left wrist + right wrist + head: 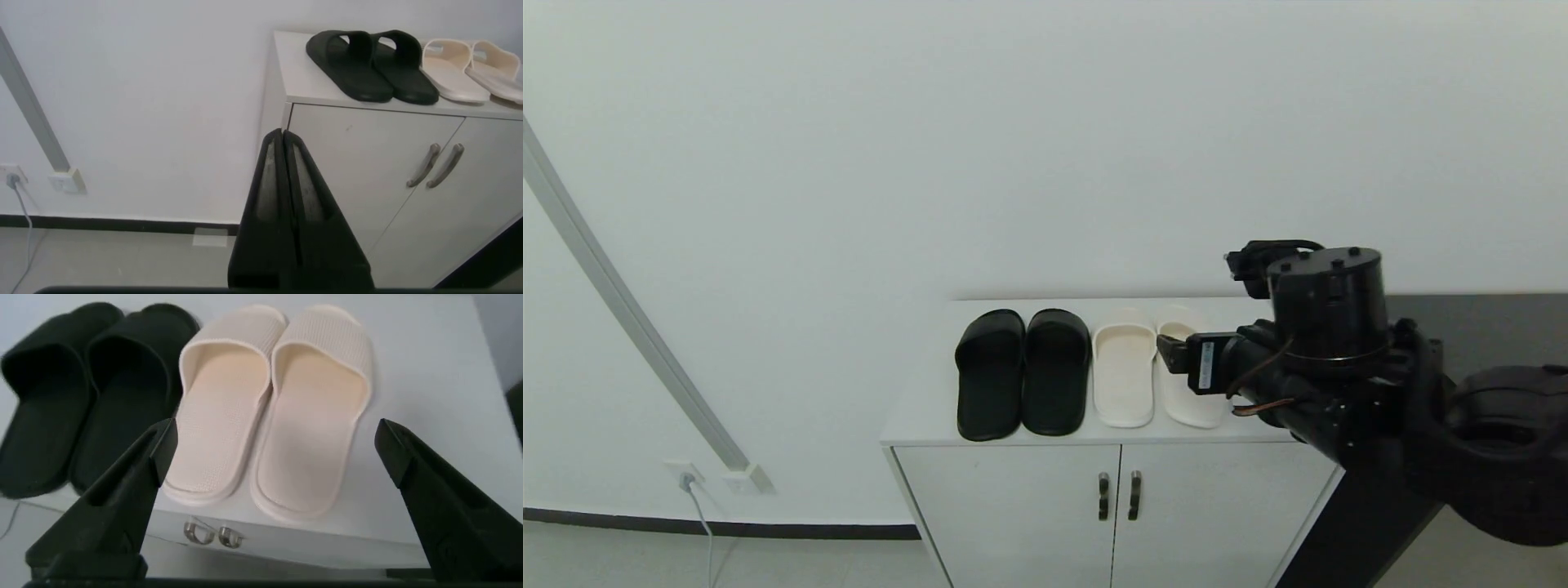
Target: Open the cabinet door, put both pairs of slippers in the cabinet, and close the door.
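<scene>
Head view: cabinet (1013,514) shut. Black slippers (1023,371) and white slippers (1125,376) sit side by side on its top. Right gripper (1172,353) hovers at the white pair.

Left wrist view: left gripper (283,188) pressed narrow, empty, low beside the cabinet. Handles (437,163) untouched.

Right wrist view: right gripper spread wide over the white slippers, holding nothing.

Judgement: opening step not yet done. Next move calls for closing the right gripper on the outer white slipper.

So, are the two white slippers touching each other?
Touching. In the right wrist view the white slipper beside the black pair and the outer white slipper press side to side, with no cabinet top showing between them.
</scene>
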You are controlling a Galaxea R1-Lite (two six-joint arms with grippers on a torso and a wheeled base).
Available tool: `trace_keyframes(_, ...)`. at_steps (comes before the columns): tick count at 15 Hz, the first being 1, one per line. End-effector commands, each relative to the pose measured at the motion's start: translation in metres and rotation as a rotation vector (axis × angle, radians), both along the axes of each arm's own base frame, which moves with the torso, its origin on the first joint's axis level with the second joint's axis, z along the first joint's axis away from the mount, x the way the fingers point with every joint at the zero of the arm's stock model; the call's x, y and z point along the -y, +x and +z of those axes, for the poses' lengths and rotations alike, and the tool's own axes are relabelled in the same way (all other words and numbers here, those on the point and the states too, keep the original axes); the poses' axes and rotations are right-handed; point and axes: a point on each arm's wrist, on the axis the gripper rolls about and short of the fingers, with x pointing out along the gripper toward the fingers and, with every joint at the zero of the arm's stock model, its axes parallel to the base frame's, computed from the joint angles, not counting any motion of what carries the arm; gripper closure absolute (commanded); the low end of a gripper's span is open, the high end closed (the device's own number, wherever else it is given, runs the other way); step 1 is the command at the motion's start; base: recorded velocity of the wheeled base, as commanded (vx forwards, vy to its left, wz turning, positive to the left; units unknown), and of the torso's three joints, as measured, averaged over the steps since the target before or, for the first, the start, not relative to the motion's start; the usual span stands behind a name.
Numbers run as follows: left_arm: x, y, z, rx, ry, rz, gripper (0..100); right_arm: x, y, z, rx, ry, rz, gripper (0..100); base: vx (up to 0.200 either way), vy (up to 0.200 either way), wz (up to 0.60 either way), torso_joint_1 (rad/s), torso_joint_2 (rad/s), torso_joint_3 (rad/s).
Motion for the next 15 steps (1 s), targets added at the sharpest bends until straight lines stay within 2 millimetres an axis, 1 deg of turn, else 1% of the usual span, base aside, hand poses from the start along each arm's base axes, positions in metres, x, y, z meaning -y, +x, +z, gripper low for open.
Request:
trace_keyframes(1, 0.0, 0.0, 0.0, -0.002, 0.0, 0.0, 100, -0.02, 0.02, -0.034, -0.052, -0.04, -0.025, 0, 0.0, 0.0, 0.0, 0.0, 0.0, 0.0)
trace_keyframes(3, 0.0, 0.0, 0.0, -0.002, 0.0, 0.0, 100, -0.029, 0.037, -0.055, -0.053, -0.043, -0.043, 0, 0.0, 0.0, 0.0, 0.0, 0.0, 0.0)
trace_keyframes(4, 0.0, 0.0, 0.0, -0.002, 0.0, 0.0, 100, -0.034, 0.053, -0.065, -0.024, -0.025, -0.062, 0, 0.0, 0.0, 0.0, 0.0, 0.0, 0.0)
trace_keyframes(5, 0.0, 0.0, 0.0, 0.001, 0.0, 0.0, 100, -0.037, 0.066, -0.071, -0.011, -0.023, -0.081, 0, 0.0, 0.0, 0.0, 0.0, 0.0, 0.0)
trace_keyframes(7, 0.0, 0.0, 0.0, 0.001, -0.002, 0.0, 100, -0.042, 0.082, -0.079, -0.007, -0.023, -0.098, 0, 0.0, 0.0, 0.0, 0.0, 0.0, 0.0)
trace_keyframes(10, 0.0, 0.0, 0.0, 0.0, -0.002, 0.0, 100, -0.05, 0.099, -0.083, 0.011, -0.012, -0.109, 0, 0.0, 0.0, 0.0, 0.0, 0.0, 0.0)
trace_keyframes(14, 0.0, 0.0, 0.0, 0.0, -0.002, 0.002, 100, -0.049, 0.122, -0.093, 0.025, -0.037, -0.135, 0, 0.0, 0.0, 0.0, 0.0, 0.0, 0.0)
trace_keyframes(15, 0.0, 0.0, 0.0, 0.0, -0.002, 0.0, 100, -0.05, 0.132, -0.094, 0.038, -0.042, -0.144, 0, 0.0, 0.0, 0.0, 0.0, 0.0, 0.0)
